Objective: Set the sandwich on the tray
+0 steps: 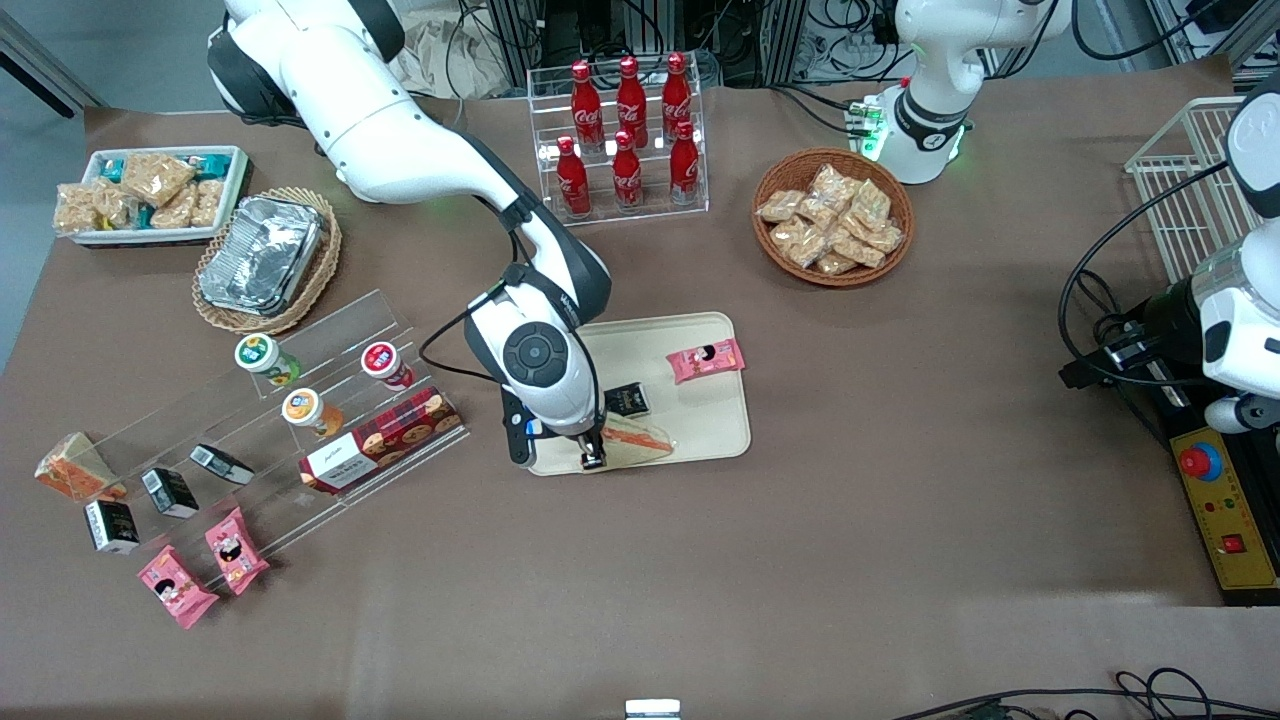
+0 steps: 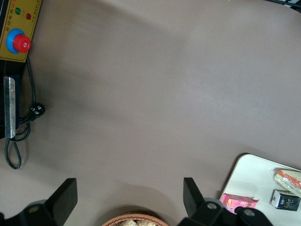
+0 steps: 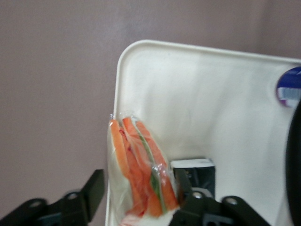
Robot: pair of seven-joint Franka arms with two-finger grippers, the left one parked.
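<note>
The sandwich (image 1: 640, 438), a clear-wrapped wedge with orange and green filling, lies on the cream tray (image 1: 715, 420) at the corner nearest the front camera, toward the working arm's end. My right gripper (image 1: 593, 458) hangs over that corner. In the right wrist view the sandwich (image 3: 141, 174) sits between the fingers of the gripper (image 3: 139, 182), which is open: one finger (image 3: 96, 183) stands clear of the wrap, the other is close against it. The wrap reaches the tray (image 3: 211, 103) rim. The left wrist view shows the tray (image 2: 249, 183) corner and the sandwich (image 2: 289, 179) tip.
On the tray also lie a small black carton (image 1: 627, 399) beside the sandwich and a pink snack packet (image 1: 706, 360). An acrylic stepped shelf (image 1: 300, 400) with cups and boxes stands toward the working arm's end. A cola bottle rack (image 1: 625, 135) and snack basket (image 1: 832, 215) stand farther from the camera.
</note>
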